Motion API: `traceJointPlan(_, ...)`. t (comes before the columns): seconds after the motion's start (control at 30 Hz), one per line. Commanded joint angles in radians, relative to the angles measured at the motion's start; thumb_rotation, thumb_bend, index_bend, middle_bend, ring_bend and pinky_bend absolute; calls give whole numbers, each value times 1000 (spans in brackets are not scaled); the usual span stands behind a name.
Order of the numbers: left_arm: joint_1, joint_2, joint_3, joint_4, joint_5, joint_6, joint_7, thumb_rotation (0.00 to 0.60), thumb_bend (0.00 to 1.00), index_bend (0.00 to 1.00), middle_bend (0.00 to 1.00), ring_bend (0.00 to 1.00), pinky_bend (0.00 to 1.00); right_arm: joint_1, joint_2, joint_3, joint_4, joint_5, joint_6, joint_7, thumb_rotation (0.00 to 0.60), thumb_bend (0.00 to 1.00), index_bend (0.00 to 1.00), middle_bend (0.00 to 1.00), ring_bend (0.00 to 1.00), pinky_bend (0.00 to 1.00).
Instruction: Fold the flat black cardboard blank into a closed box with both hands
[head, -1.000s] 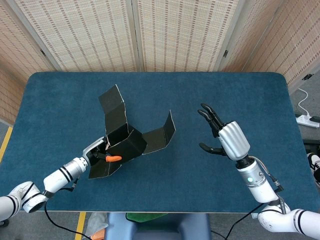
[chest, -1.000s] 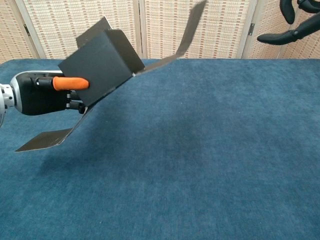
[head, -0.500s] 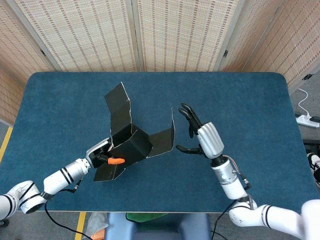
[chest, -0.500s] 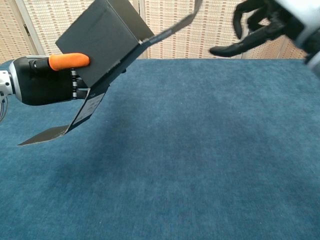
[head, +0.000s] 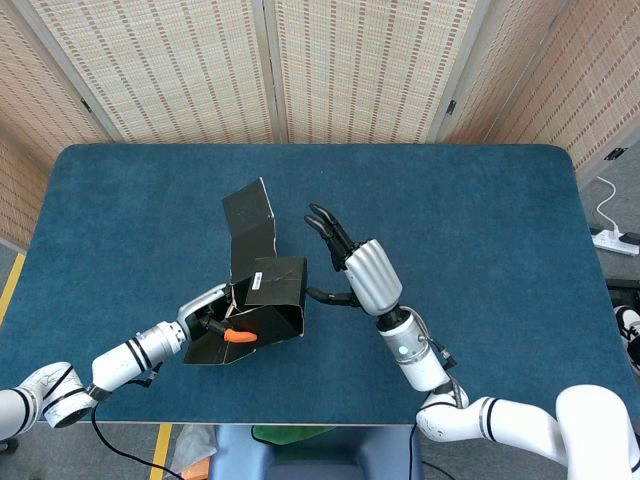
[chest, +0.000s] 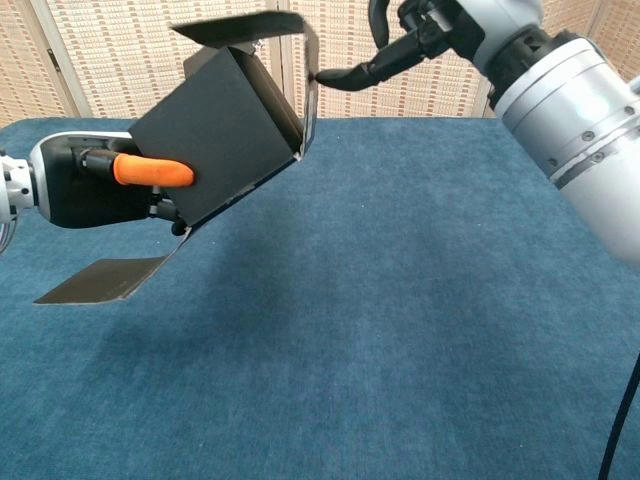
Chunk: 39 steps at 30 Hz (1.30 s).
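The black cardboard box (head: 268, 296) is partly folded and held off the blue table (head: 480, 200). My left hand (head: 213, 322) grips its body from the left, orange thumb tip (chest: 155, 171) pressed on the box's side (chest: 220, 140). One flap (head: 250, 215) sticks up behind, another (chest: 100, 280) hangs low toward the table. My right hand (head: 365, 275) is at the box's right with fingers spread; its thumb tip (chest: 330, 78) touches the right flap (chest: 308, 95), which stands bent up along the open side. The box's inside is hidden.
Woven folding screens (head: 270, 70) stand behind the table's far edge. A white power strip (head: 612, 240) lies on the floor past the right edge. Bare blue cloth (chest: 420, 330) stretches in front of and to the right of the hands.
My right hand has swung left from the table's right side to the box, and the right flap has gone from spread outward to standing against the opening. The left hand tilted the box slightly.
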Motion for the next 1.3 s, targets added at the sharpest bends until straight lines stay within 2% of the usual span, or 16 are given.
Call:
traceJointPlan(0.03,-6,2,0,-3,-3,-4,21,600,182,351,316,536,617,14,5,-9,-11,-19,-18,-36,600,0,0,31,672,1000)
traceJointPlan(0.33,-8,-9,6,23,-23,-29,114,600,180,350,313,535,616,69,33,-50,18,-119,-69,-147,600,0,0,50,674,1000)
traceJointPlan(0.47,-6,-23,11,43,-28,-41,184,600,181,350,306,531,611,107,57,-82,49,-182,-108,-178,600,0,6,117,692,1000)
traceJointPlan(0.67,-6,-56,21,75,-22,-62,303,600,181,343,290,523,603,132,61,-147,122,-241,-145,-187,600,0,165,243,724,1000)
traceJointPlan(0.83,-8,-102,21,104,-31,-88,404,600,180,337,280,516,599,126,17,-201,211,-264,-143,-149,600,0,218,286,734,1000)
traceJointPlan(1.0,-8,-164,15,150,-46,-118,527,600,181,334,272,515,598,117,-58,-253,357,-307,-102,-122,600,0,240,313,744,1000)
traceJointPlan(1.3,3,-264,-7,217,-110,-179,710,600,182,331,268,516,598,111,-183,-313,590,-350,-45,-74,600,0,293,355,755,1000)
